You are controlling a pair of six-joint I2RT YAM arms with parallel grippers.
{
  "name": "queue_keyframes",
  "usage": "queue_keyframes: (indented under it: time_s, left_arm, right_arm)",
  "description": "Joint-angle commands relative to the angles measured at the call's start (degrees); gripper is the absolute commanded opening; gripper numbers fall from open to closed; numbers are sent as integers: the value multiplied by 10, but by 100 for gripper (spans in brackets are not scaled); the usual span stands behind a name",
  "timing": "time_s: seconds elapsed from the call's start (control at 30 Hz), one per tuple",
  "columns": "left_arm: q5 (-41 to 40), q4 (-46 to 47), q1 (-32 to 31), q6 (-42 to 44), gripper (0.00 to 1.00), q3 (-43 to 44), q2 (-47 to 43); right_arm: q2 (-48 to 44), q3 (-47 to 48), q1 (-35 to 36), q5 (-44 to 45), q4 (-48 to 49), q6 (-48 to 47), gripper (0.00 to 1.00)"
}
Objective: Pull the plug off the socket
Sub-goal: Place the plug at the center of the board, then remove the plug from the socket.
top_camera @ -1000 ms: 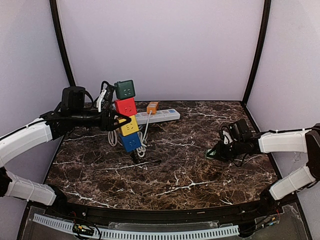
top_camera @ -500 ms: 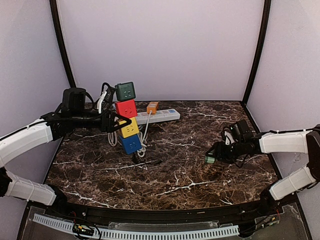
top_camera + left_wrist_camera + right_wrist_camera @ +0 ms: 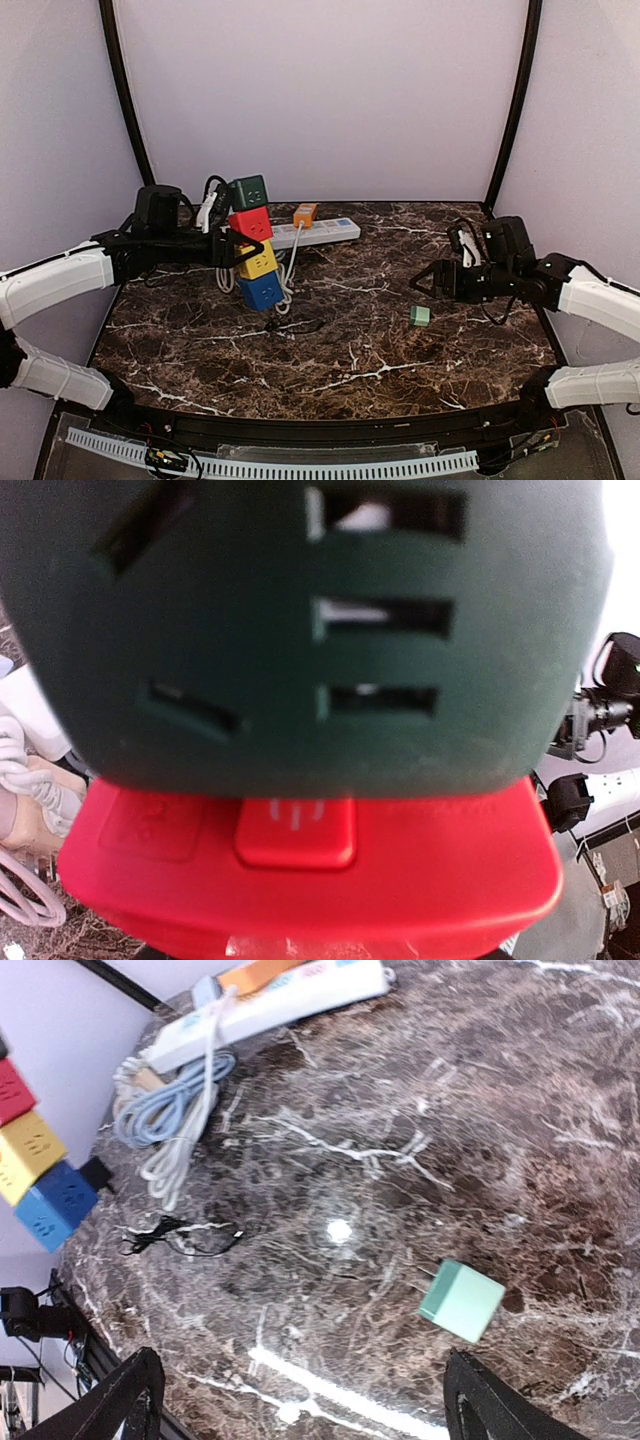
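1. The right gripper (image 3: 426, 282) hangs above the table (image 3: 340, 345) with its jaws wide apart. It holds nothing and touches nothing. In the right wrist view its two fingers (image 3: 125, 1400) frame bare marble.
2. The mint-green plug (image 3: 420, 316) lies on the table below and just in front of the right gripper, apart from it and well apart from any socket.
3. The left gripper (image 3: 227, 250) is clamped on the stack of socket cubes (image 3: 255, 245) at about the red cube (image 3: 250, 222). It holds the stack tilted and clear of the table, dark green cube (image 3: 248, 190) on top and blue cube (image 3: 262, 290) at the bottom.
4. In the left wrist view the red cube's button (image 3: 295, 830) carries a power symbol. Markings on the white power strip (image 3: 318, 233) are too small to read.
5. The left arm reaches in level from the left edge. The right arm is bent at the elbow, with its wrist angled left and down.
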Motion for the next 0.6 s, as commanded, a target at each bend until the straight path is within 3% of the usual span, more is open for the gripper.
queue_keyframes:
  time_s: [0.0, 0.23, 0.57]
  left_arm:
    - [-33, 76, -22, -47, 1, 28, 21]
    - [-31, 126, -45, -136, 1, 81, 96]
    - [-14, 153, -46, -124, 1, 27, 92]
  right_arm:
    - [-49, 24, 48, 23, -11, 7, 91]
    - [-33, 62, 163, 92, 36, 37, 95]
    - [162, 191, 338, 239, 77, 18, 97]
